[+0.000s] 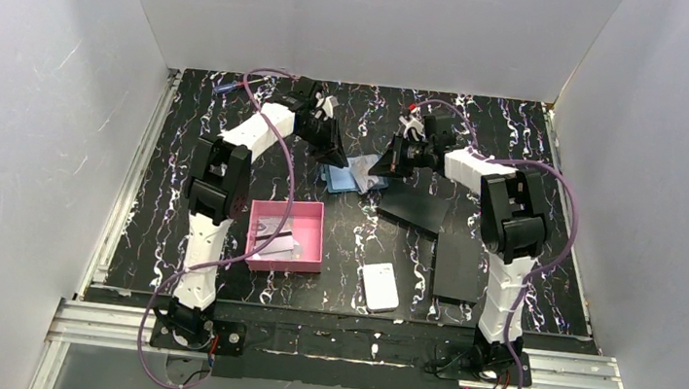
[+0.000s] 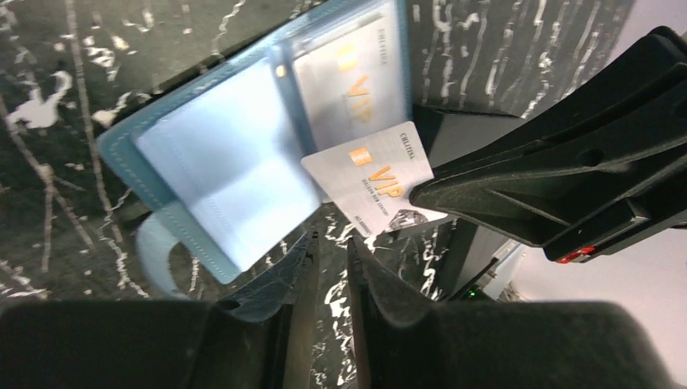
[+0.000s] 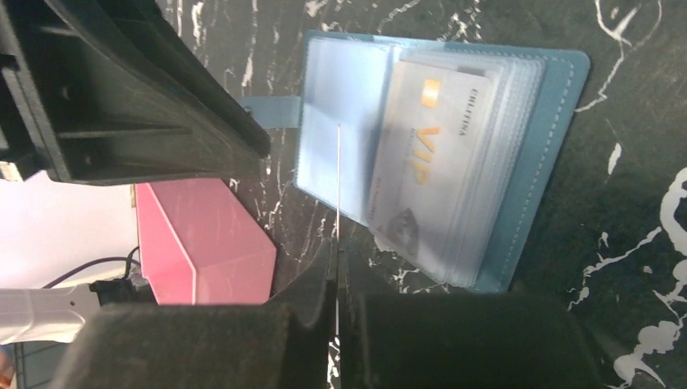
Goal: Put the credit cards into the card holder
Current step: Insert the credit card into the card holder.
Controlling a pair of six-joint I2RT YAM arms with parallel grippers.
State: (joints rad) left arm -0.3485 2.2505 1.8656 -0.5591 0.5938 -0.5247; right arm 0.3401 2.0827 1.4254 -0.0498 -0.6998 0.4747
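The teal-blue card holder point(image 2: 219, 162) lies open on the black marbled table between both grippers, also showing in the overhead view point(image 1: 350, 176). One pale credit card point(image 3: 429, 154) with gold "VIP" print sits inside a clear sleeve. My right gripper point(image 3: 336, 247) is shut on a second credit card point(image 2: 377, 178), which shows edge-on as a thin white line in its own view. That card hangs tilted over the holder's near edge. My left gripper point(image 2: 332, 247) hovers just beside the holder, its jaws a narrow gap apart with nothing between them.
A pink square tray point(image 1: 307, 244) with pale flat items inside stands near the left arm. Two flat black rectangles point(image 1: 415, 205) point(image 1: 460, 264) lie by the right arm. A white rounded block point(image 1: 380, 287) rests at the front middle. White walls enclose the table.
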